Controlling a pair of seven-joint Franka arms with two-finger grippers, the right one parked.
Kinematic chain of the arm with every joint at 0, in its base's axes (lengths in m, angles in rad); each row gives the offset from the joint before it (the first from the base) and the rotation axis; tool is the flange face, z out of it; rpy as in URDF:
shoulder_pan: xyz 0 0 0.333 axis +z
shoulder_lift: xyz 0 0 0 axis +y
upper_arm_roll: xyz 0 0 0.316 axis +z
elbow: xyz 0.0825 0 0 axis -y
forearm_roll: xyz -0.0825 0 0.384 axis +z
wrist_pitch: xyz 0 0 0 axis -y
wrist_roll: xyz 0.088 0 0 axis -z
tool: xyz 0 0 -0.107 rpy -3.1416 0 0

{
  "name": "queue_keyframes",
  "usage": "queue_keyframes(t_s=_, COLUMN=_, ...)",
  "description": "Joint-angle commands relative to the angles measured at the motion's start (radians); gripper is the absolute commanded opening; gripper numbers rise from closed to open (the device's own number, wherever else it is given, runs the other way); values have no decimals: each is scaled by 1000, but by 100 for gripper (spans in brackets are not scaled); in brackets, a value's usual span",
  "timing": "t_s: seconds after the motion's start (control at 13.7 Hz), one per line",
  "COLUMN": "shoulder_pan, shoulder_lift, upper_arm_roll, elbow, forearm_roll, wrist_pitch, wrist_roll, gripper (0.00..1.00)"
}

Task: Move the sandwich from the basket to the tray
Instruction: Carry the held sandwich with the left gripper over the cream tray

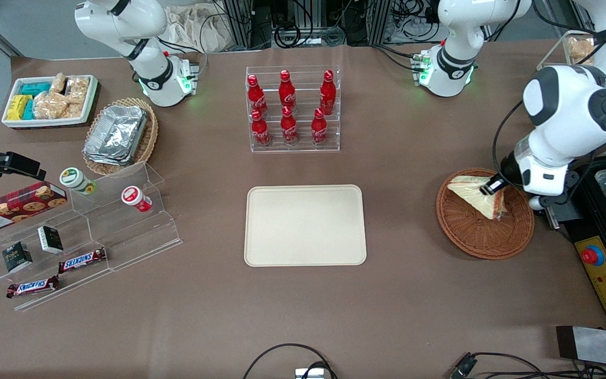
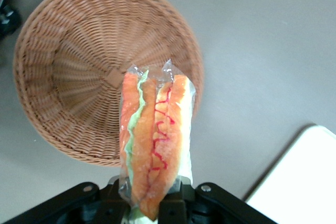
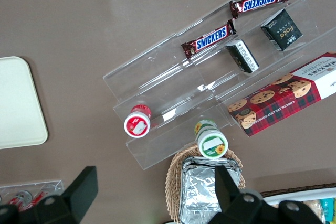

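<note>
My left arm's gripper (image 1: 494, 186) is shut on the sandwich (image 1: 474, 196), a wrapped wedge of pale bread. It holds the wedge over the round reddish-brown wicker basket (image 1: 484, 234) at the working arm's end of the table. In the left wrist view the sandwich (image 2: 155, 140) shows its orange and green filling, pinched between the gripper's (image 2: 149, 203) black fingers, with the basket (image 2: 79, 77) empty underneath. The cream tray (image 1: 305, 225) lies flat and bare at the table's middle, and a corner of the tray (image 2: 304, 182) shows beside the basket.
A clear rack of red bottles (image 1: 292, 108) stands farther from the front camera than the tray. A yellow control box with a red button (image 1: 597, 263) sits beside the basket. Toward the parked arm's end are an acrylic snack shelf (image 1: 87, 226), an oval basket with foil containers (image 1: 121, 137) and a white bin (image 1: 50, 100).
</note>
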Motion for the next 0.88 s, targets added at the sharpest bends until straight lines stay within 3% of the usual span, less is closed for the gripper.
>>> queue_keyframes(t_s=0.0, shoulder_pan=4, shoulder_lift=9, upper_arm_roll=-78, elbow=45, forearm_roll=37, wrist_pitch=-23, wrist_roll=29, gripper=5)
queue_keyframes(t_s=0.8, shoulder_pan=3, shoulder_lift=88, upper_arm_roll=-348, elbow=160, forearm_roll=45, wrist_pitch=-18, wrist_roll=94, gripper=5)
